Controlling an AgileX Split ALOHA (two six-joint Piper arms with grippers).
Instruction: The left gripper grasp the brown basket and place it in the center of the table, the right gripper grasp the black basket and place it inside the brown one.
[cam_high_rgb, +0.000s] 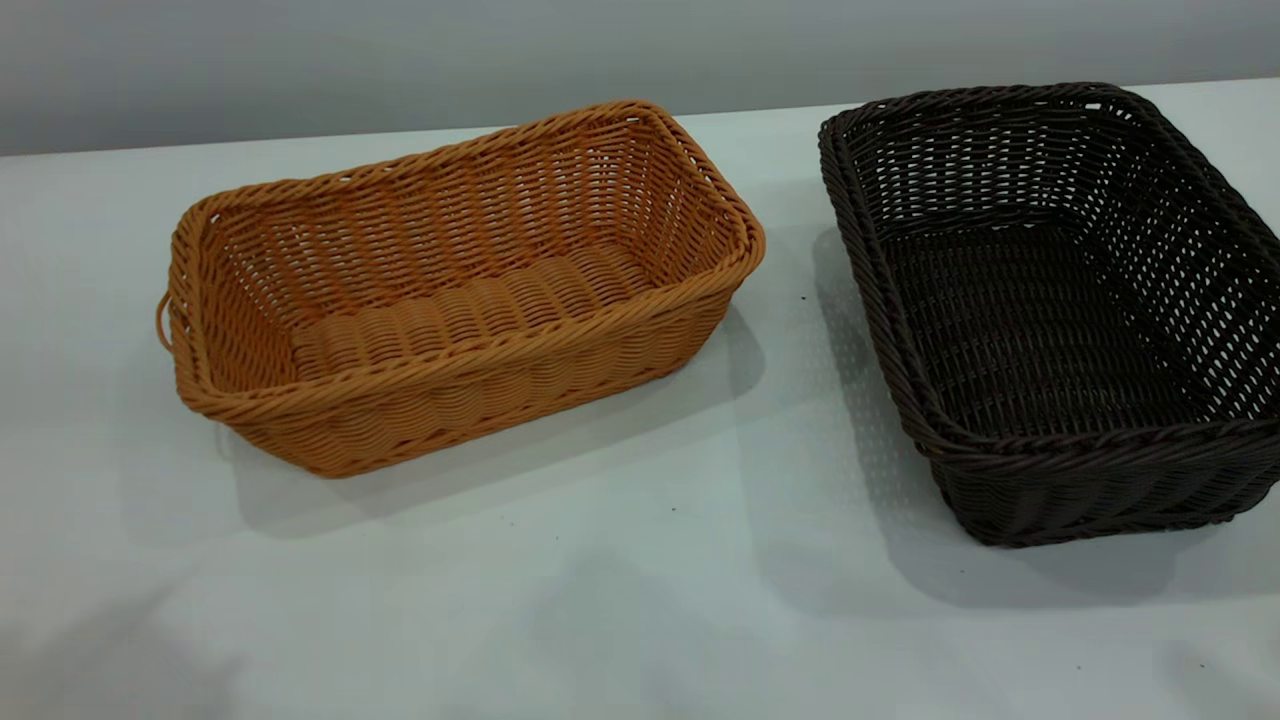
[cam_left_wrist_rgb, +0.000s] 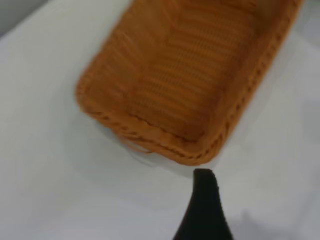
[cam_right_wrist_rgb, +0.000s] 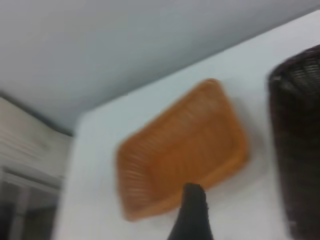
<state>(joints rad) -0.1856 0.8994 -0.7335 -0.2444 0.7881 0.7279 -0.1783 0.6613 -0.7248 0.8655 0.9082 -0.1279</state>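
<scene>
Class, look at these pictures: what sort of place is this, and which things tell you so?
Probably a robot test bench: a bare white table against a plain wall, holding only a brown basket and a black basket.

An orange-tan woven brown basket (cam_high_rgb: 450, 300) and a dark brown-black openwork-weave black basket (cam_high_rgb: 1060, 320) on a plain white table (cam_high_rgb: 640, 600).

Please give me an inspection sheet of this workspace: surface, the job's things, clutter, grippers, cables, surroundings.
Surface: white table, a few small dark specks.
Job's things: brown basket at left, black basket at right; both upright, empty, apart.
Clutter: nothing seen.
Grippers: left gripper above the table by the brown basket's short end; right gripper raised, looking down on both baskets; neither touches a basket.
Cables: nothing seen.
Surroundings: plain grey wall.
</scene>
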